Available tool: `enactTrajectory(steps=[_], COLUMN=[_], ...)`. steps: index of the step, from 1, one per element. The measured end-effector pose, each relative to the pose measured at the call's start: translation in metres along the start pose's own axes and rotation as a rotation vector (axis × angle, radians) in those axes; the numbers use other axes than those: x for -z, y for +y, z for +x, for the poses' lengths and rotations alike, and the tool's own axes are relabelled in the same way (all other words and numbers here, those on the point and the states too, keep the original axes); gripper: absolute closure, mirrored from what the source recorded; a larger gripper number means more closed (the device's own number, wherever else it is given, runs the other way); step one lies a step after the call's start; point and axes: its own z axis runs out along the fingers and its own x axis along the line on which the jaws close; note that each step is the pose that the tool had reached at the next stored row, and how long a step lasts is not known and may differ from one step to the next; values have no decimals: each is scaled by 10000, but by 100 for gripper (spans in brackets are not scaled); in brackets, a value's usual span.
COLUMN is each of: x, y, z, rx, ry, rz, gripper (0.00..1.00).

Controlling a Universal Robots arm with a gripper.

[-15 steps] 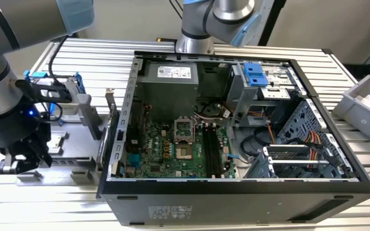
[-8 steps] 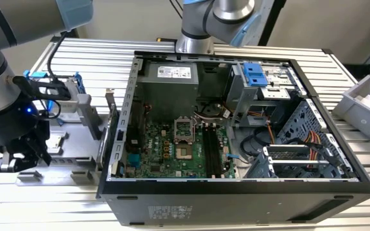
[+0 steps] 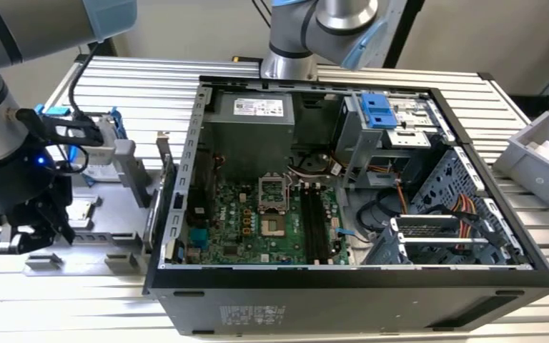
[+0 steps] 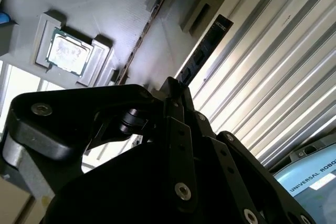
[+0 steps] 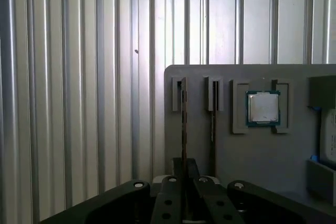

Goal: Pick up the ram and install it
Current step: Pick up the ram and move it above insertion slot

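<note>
Black claw [image 5: 184,168] pinched on thin dark ram stick [image 5: 184,124], 9 o'clock of black computer case [image 3: 351,286]; tilt could snag grey slotted holder [image 5: 176,95].

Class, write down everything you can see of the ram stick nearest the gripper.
The ram is a long, thin, flat dark board with a row of black chips on one face. It is held on its long edge above the grey holder tray, its far end over a slotted bracket, beside a second stick. Its near end runs in at the gripper; it is clamped there.
</note>
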Motion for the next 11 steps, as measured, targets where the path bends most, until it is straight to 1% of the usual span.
enactTrajectory(steps=[11], x=[105], y=[3], z=[1], rx=[0], ry=[-1], rz=[1], gripper=[100])
